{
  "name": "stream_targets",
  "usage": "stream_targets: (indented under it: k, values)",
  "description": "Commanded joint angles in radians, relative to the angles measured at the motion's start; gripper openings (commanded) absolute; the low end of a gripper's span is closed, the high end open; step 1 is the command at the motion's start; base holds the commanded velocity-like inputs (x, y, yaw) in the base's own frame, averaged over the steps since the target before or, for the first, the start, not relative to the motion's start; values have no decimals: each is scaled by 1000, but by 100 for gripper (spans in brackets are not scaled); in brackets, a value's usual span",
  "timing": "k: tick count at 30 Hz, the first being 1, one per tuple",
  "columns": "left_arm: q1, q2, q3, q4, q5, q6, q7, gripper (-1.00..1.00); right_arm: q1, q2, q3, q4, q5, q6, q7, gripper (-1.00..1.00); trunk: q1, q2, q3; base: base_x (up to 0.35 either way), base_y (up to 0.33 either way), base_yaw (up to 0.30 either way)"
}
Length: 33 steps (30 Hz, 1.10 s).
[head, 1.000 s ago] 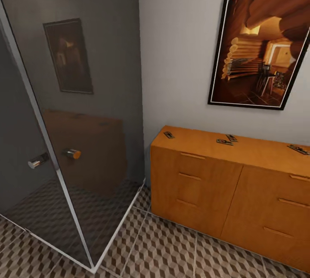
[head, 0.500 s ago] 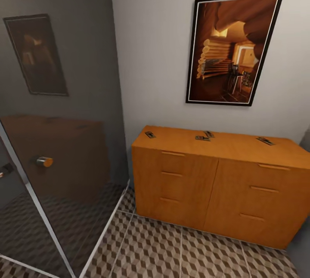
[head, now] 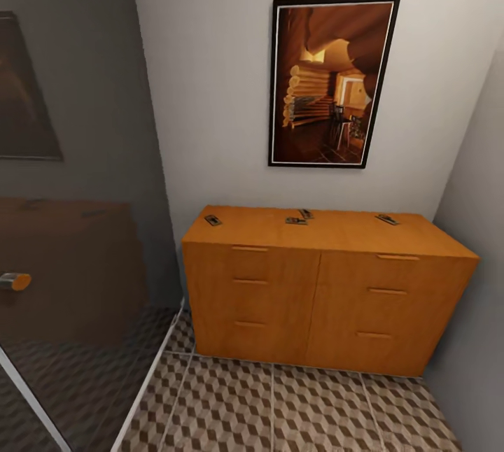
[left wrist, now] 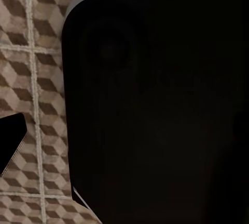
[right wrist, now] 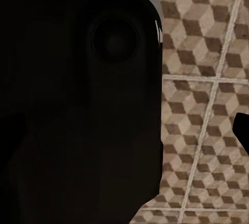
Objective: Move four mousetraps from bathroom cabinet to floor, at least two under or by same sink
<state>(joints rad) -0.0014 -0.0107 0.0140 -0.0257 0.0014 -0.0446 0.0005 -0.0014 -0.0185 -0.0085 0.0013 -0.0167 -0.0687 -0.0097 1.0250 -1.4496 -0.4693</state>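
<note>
Approach step: cabinet (head: 318,291) sits lower center of the head view with four mousetraps (head: 213,220) (head: 295,221) (head: 306,213) (head: 386,219) on its top, none on the bathroom floor (head: 280,406); next move likely needs closing in and reaching; tool state cannot tell.

Four mousetraps (head: 213,220) lie atop the cabinet (head: 322,298) on the bathroom floor (head: 280,410).

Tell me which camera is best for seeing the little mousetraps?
The head view is best: four mousetraps lie on top of the orange cabinet, small but clear. The two wrist views look down at the patterned bathroom floor past a dark robot part, with no traps there.
</note>
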Motion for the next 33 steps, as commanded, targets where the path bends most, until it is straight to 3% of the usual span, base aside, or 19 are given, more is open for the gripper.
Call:
stream_targets:
  k: [1, 33]
  values:
    - [0, 0, 1, 0, 0, -3, 0, 100, 0, 0, -1, 0, -2, -3, -1, 100, 0, 0, -1, 0, 0, -286]
    - [0, 0, 1, 0, 0, -3, 0, 100, 0, 0, -1, 0, -2, -3, -1, 100, 0, 0, -1, 0, 0, -286]
